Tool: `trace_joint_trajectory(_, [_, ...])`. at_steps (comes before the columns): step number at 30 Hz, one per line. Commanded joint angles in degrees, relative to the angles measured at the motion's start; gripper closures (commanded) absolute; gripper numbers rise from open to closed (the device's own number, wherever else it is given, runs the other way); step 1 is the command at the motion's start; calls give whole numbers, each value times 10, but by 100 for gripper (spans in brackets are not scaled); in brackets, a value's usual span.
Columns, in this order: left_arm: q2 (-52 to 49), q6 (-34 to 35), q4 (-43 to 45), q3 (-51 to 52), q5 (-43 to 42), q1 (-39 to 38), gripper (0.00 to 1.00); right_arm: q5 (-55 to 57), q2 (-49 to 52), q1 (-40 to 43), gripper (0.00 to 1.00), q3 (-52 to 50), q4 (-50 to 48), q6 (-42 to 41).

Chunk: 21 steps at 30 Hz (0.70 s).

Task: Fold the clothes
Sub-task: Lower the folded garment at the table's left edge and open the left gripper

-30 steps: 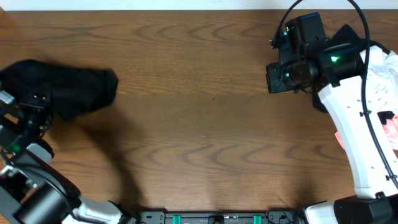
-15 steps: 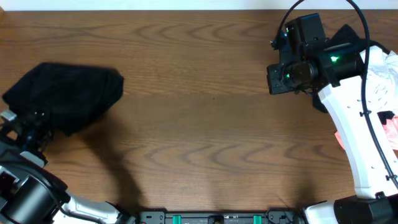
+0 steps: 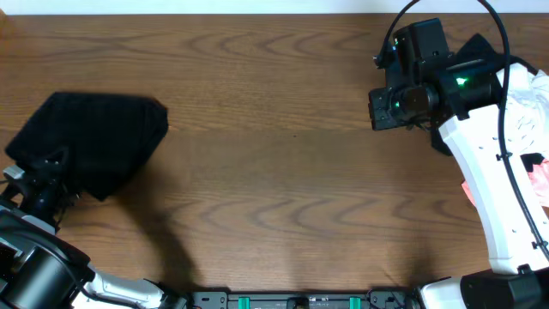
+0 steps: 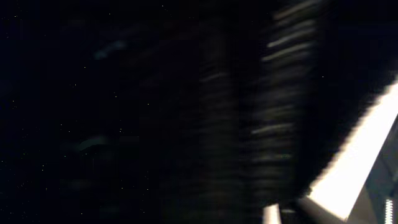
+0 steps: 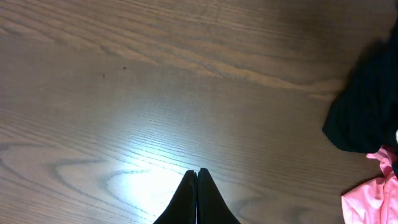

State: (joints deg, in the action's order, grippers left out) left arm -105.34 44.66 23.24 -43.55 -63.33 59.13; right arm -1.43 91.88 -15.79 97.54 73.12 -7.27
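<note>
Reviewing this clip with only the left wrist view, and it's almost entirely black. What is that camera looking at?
Observer: A black garment, folded at the left side of the table; the left claw sits at its near edge.
Operator: Where's the other arm?
Observer: Far right, with the right claw shut on nothing above bare wood.
Operator: Any more clothes?
Observer: Yes, a black piece and a pink piece lie at the right side.
</note>
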Motion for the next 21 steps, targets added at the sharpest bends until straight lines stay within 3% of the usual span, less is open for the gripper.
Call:
trace_joint_trajectory(1, [12, 24, -4, -17, -63, 6, 2, 9, 2, 4, 99, -1, 2, -6])
trace_joint_trajectory(8, [92, 33, -65, -17, -78, 54, 2, 10, 2, 4, 99, -1, 0, -3])
trace_joint_trajectory(15, [267, 32, -174, -17, -38, 109, 2, 10, 2, 4, 99, -1, -5, -3])
trace_joint_trajectory(21, [401, 44, -219, -17, -18, 101, 2, 10, 2, 4, 99, -1, -5, 2])
